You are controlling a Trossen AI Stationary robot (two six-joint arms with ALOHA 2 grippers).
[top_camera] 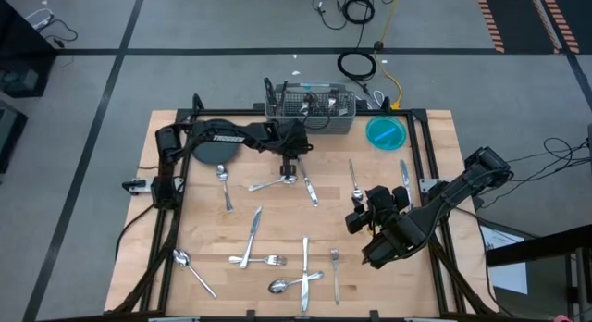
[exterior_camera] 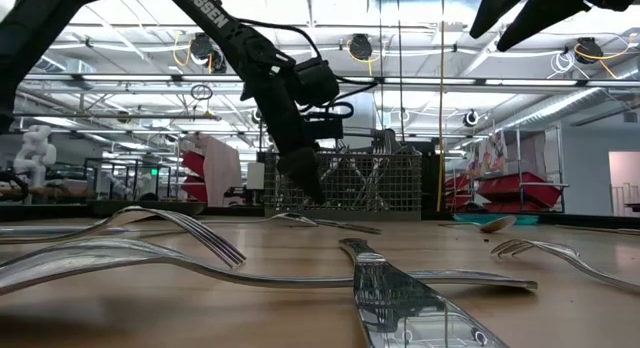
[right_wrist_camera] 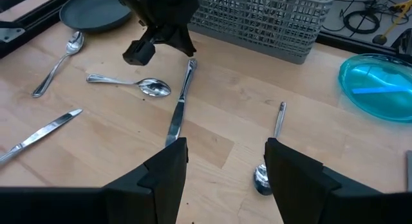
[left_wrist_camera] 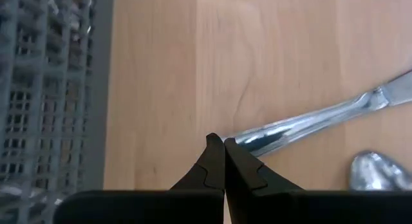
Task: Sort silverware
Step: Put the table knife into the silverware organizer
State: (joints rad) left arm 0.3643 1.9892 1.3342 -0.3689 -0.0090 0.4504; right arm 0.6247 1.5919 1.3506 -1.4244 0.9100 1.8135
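Note:
Silverware lies scattered on the wooden table [top_camera: 213, 220]. My left gripper [left_wrist_camera: 223, 141] is shut and points down beside the far end of a table knife [left_wrist_camera: 309, 118], just in front of the grey mesh caddy [top_camera: 310, 114]. In the low view its tips [exterior_camera: 314, 196] hang a little above the tabletop. A spoon [right_wrist_camera: 151, 87] lies beside that knife [right_wrist_camera: 179, 105]. My right gripper [right_wrist_camera: 225, 166] hovers open and high over the right half of the table, above another spoon [right_wrist_camera: 273, 130], with nothing between its fingers.
A dark round plate [top_camera: 217, 149] sits at the far left and a blue plate [top_camera: 386, 133] at the far right. More forks, knives and spoons lie toward the near edge, among them a knife [top_camera: 305, 262] and a spoon [top_camera: 190, 266]. The caddy [left_wrist_camera: 45, 89] holds some pieces.

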